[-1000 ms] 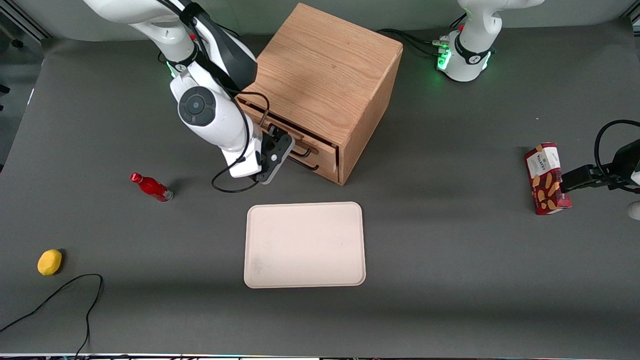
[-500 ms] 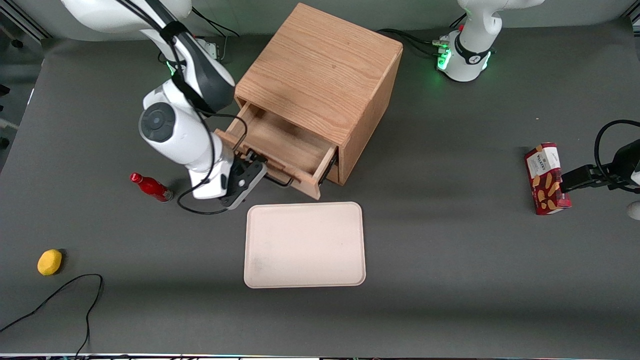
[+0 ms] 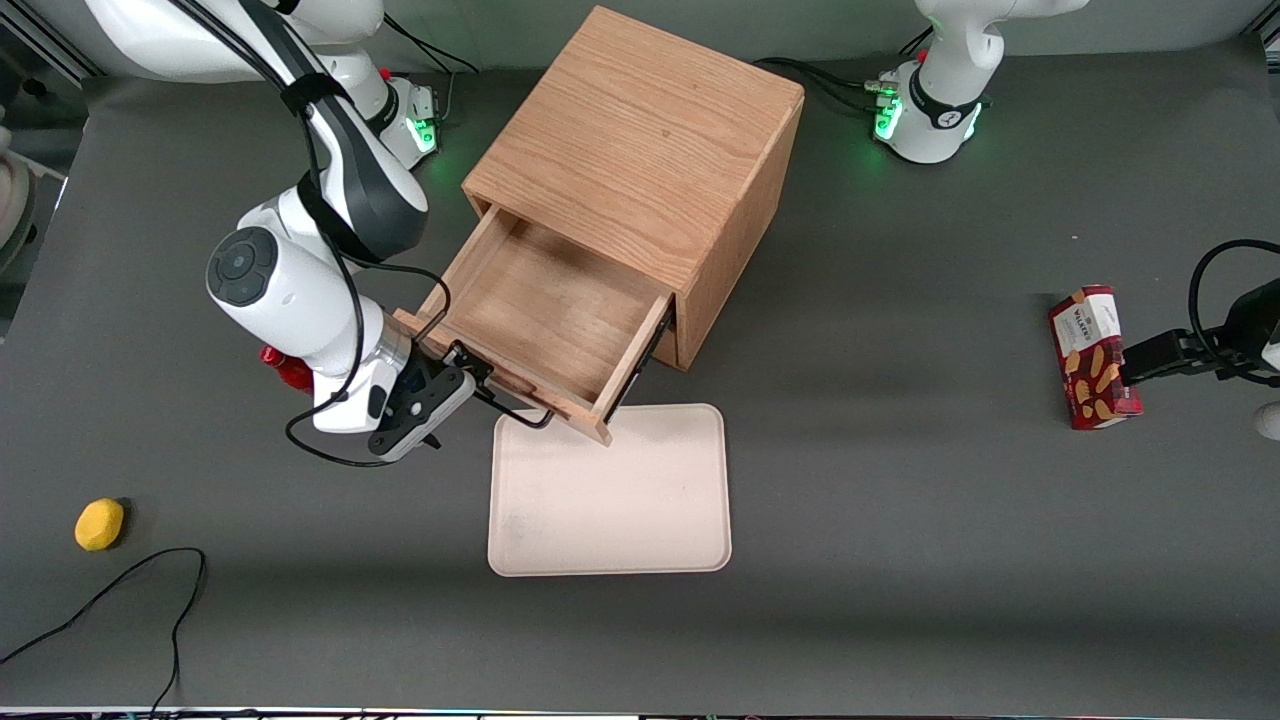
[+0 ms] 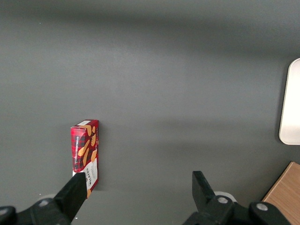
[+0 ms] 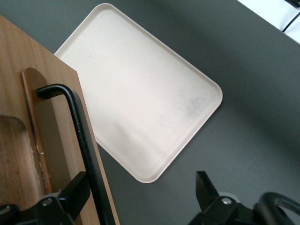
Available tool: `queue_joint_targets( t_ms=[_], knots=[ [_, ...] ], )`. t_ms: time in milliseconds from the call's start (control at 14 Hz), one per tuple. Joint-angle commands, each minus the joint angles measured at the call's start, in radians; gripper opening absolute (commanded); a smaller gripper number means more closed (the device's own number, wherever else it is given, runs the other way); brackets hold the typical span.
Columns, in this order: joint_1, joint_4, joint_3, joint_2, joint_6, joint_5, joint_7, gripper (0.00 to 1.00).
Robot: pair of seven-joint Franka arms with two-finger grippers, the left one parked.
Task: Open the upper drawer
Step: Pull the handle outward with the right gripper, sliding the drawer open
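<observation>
Upper drawer point(image 3: 545, 318) pulled well out, oak box bare, black handle point(image 5: 83, 140)

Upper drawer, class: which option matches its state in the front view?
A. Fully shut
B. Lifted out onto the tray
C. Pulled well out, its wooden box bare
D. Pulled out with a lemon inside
C: the upper drawer stands far out of the oak cabinet, nothing in its box, with the hand at its black handle.
</observation>
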Motion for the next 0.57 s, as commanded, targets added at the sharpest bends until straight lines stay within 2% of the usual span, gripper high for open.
queue_joint_targets(
  t_ms=[0, 500],
  knots=[
    [0.006, 0.03, -0.034, 0.024, 0.027, -0.004, -0.014, 1.0],
    [0.004, 0.065, -0.083, 0.035, 0.074, -0.004, -0.012, 1.0]
  ],
)
